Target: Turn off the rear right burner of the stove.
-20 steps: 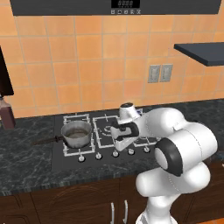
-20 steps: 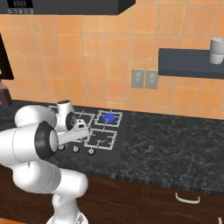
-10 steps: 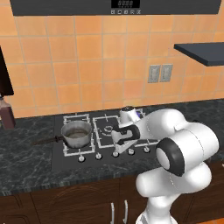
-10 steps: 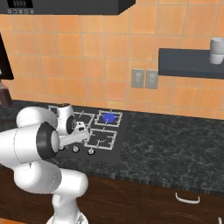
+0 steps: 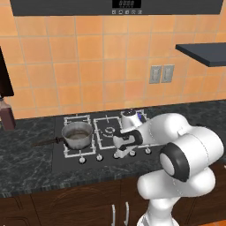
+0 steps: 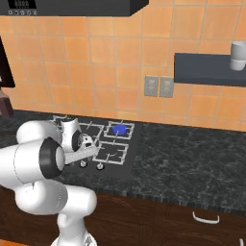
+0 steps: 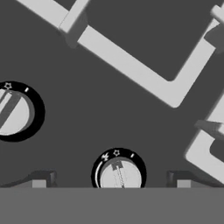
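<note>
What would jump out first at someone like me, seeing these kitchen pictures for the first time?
Probably the big white robot arm bending over the black stove, with its gripper poised right above a small silver knob in the front row. Next comes the bright blue glow of the rear right burner, and the small pot sitting on the stove's left side.

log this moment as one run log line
burner: lit blue | hand: open, straddling a knob | stove: pot front left
</note>
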